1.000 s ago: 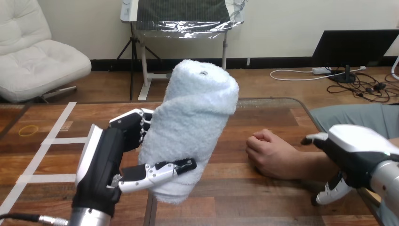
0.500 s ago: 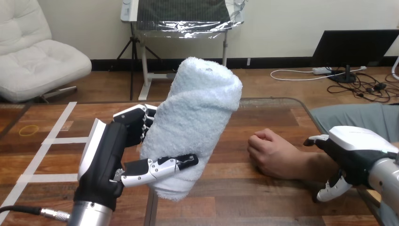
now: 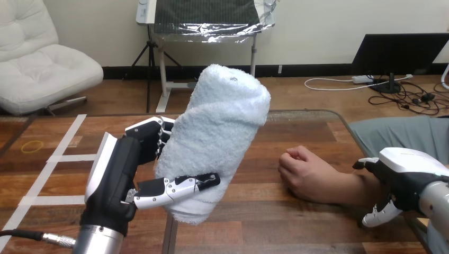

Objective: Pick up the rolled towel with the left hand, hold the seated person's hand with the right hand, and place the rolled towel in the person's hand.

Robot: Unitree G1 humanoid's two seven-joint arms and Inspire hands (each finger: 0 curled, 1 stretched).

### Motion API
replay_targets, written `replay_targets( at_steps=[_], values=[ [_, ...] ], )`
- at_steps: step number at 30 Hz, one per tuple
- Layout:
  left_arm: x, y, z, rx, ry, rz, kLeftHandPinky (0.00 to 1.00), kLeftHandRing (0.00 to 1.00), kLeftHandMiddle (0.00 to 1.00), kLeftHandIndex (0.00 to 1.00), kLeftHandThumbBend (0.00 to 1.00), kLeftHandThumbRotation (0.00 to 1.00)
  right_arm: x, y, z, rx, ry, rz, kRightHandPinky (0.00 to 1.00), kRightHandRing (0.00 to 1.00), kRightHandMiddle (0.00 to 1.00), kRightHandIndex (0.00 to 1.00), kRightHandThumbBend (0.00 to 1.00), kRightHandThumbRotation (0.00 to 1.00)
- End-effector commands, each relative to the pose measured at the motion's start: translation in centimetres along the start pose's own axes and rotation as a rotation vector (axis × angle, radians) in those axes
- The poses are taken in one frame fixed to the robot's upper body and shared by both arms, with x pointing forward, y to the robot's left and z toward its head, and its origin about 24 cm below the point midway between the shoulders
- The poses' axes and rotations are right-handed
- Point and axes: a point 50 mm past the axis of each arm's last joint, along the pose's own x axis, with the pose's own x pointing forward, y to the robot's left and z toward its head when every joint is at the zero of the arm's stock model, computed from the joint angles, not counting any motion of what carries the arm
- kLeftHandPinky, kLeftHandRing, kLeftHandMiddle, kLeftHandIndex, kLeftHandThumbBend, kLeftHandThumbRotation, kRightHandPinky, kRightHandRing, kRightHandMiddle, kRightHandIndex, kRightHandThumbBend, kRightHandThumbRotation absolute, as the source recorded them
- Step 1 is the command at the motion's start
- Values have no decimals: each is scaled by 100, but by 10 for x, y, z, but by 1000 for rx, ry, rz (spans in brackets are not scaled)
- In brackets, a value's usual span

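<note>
My left hand is shut on the white rolled towel, with the thumb across its lower front and the fingers behind it. It holds the towel tilted and raised above the table's left half. To the right of the towel the person's hand rests on the table as a loose fist, and the forearm runs off to the right. My right hand lies over that forearm near the table's right edge, well back from the fist.
White tape lines and a yellow ring mark the table's left part. A seam runs down the table's near middle. The person sits at the right side.
My right hand has slid to the right and a little lower along the person's forearm, away from the fist. The left hand and towel have barely shifted.
</note>
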Motion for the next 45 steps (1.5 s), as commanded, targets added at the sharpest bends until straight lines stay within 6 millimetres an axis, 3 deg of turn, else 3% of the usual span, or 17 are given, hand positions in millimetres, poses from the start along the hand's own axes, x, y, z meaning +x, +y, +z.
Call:
replay_targets(
  at_steps=[1, 27, 45],
  values=[
    [14, 5, 12, 13, -78, 13, 33, 36, 44, 54, 60, 9, 8, -17, -2, -8, 13, -54, 93, 94, 95, 92, 63, 18],
    [10, 9, 13, 16, -73, 24, 35, 37, 44, 54, 61, 6, 32, -8, -11, -79, 89, -22, 98, 97, 96, 91, 60, 29],
    [11, 13, 12, 31, -83, 25, 36, 38, 44, 54, 61, 4, 45, -3, -8, -100, 71, -12, 93, 91, 91, 89, 61, 28]
  ],
)
